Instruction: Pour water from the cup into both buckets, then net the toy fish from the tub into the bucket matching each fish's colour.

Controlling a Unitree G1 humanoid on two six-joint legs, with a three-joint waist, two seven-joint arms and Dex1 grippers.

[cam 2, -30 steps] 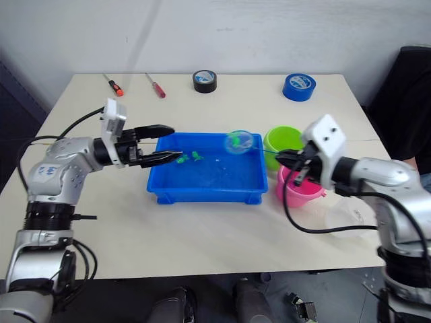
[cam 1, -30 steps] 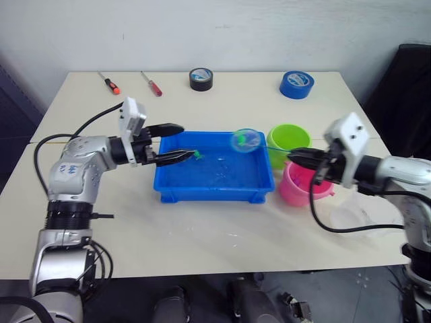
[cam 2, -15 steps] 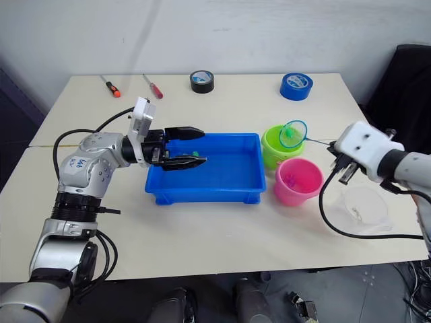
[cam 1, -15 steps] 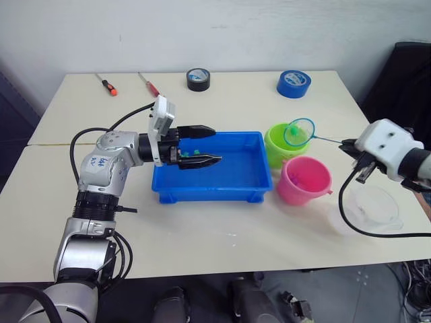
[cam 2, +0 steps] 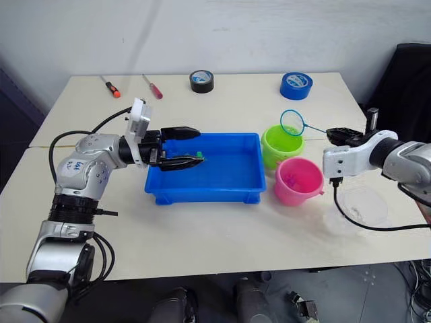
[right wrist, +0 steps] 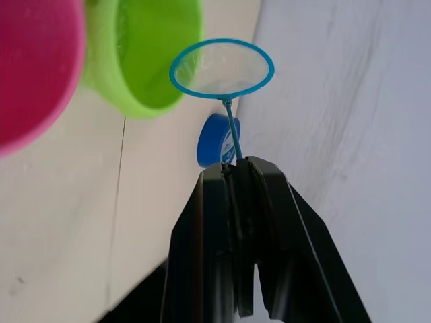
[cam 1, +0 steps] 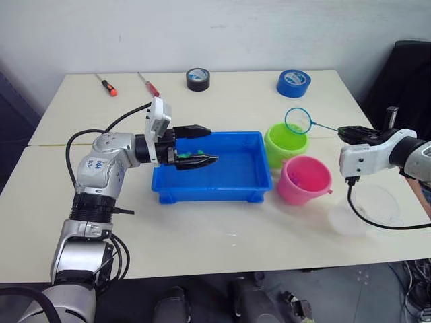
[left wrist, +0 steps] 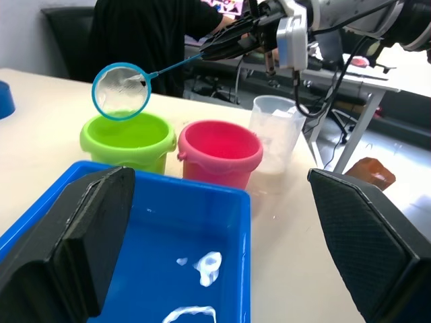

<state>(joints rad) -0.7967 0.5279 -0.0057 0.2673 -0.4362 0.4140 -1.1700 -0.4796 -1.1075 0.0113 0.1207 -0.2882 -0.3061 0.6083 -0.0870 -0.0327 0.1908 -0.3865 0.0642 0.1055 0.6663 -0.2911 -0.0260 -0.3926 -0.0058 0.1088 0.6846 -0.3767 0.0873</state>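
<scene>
A pale desk (cam 1: 222, 229) carries everything. One blue tub (cam 1: 229, 176) lies at its middle, and the left hand (cam 1: 202, 145) is held over the tub's left half with its two black fingers spread apart and nothing between them. Two buckets stand just right of the tub: a lime green one (cam 1: 285, 143) farther back and a pink one (cam 1: 304, 180) nearer the front, close beside each other. One clear cup (cam 1: 370, 210) stands on the desk to the right of the pink bucket, below the right arm. The right hand (cam 1: 355, 131) is closed on the thin handle of the single net (cam 1: 299, 121), whose blue-rimmed hoop is held out from the fingers, raised over the far edge of the green bucket; in the right wrist view the mesh appears empty. Two tape rolls lie at the back of the desk, a blue one (cam 1: 293, 83) and a black one (cam 1: 197, 78). Two red-handled screwdrivers (cam 1: 108, 85) lie at the back left. Small green fish (cam 2: 195, 156) are seen in the tub beside the left fingers; their number cannot be told.
</scene>
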